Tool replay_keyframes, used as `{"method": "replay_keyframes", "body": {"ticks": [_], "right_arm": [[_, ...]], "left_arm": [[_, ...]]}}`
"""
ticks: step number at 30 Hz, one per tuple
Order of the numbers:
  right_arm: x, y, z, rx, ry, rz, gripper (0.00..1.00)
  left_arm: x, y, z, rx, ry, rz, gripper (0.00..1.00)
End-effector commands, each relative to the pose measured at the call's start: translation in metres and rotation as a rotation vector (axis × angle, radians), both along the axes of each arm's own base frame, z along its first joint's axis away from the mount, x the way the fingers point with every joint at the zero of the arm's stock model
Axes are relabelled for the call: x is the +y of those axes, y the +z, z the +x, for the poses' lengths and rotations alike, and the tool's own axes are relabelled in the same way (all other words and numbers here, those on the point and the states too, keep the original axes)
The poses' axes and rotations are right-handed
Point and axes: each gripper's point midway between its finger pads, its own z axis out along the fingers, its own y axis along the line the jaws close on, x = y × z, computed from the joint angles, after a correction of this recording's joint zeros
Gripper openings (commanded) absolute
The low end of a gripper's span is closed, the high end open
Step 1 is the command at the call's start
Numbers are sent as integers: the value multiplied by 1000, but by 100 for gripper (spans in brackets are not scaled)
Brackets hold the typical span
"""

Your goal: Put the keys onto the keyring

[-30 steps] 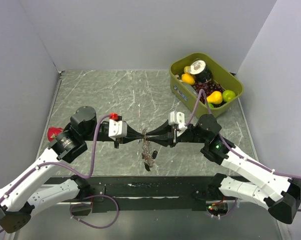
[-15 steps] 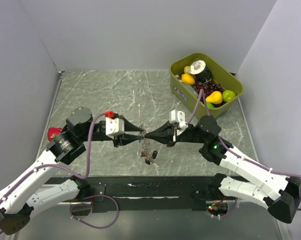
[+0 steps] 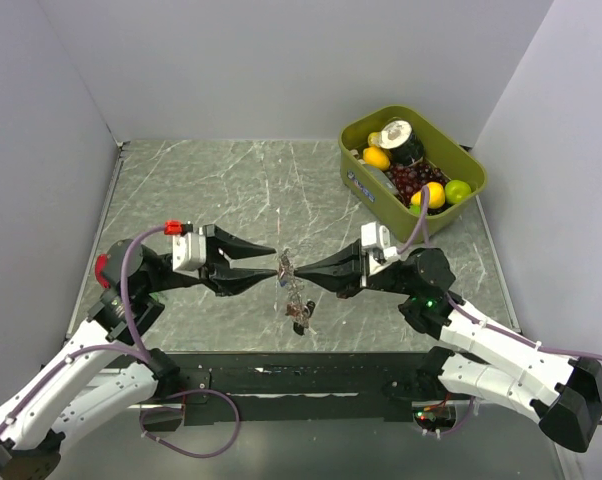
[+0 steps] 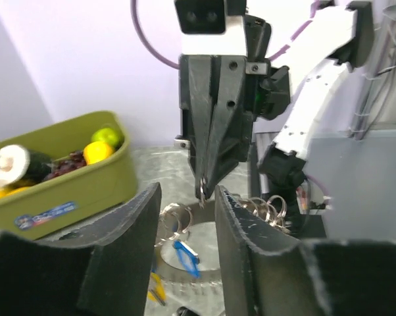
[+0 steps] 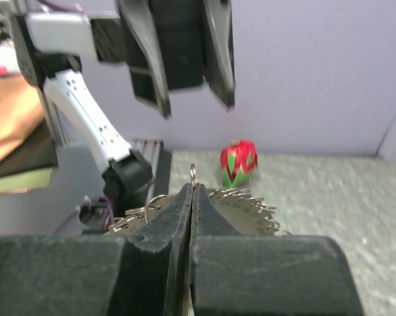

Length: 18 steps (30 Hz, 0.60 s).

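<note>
My right gripper (image 3: 289,270) is shut on a small thin metal ring (image 5: 193,174), held edge-up above the table's middle. My left gripper (image 3: 277,262) is open, its fingertips either side of that ring (image 4: 202,191) without touching it. Below the tips is the keyring cluster (image 3: 299,310), a grey round piece edged with several coiled wire loops (image 5: 254,199). A blue key (image 4: 185,253) lies in it. The cluster hangs from the held ring. The red and black keys are not clear to see.
An olive bin (image 3: 366,185) of toy fruit stands at the back right and shows in the left wrist view (image 4: 66,191). A red-and-green fruit (image 3: 106,267) lies at the table's left edge, behind the left arm. Grey walls close three sides.
My left gripper has opened and its arm has drawn back to the left. The right gripper has closed on the ring at the same spot, its wrist shifted slightly right.
</note>
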Motion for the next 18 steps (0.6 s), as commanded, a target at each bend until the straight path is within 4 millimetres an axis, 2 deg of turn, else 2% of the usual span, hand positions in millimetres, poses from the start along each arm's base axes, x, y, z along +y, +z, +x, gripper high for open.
{"method": "replay_keyframes", "body": {"ticks": [1,11,18], "right_arm": [[-13,48,-15,-96,30,164,0],[-13,52,-11,-90,15,189,0],[-14,51,-9,-83,4,195,0]], "left_arm": [[-6,8,-14,19,-124,-35,42],[-15,8,-11,41,-173,-37,44],[-21,4,-6,48,-191,-13,32]]}}
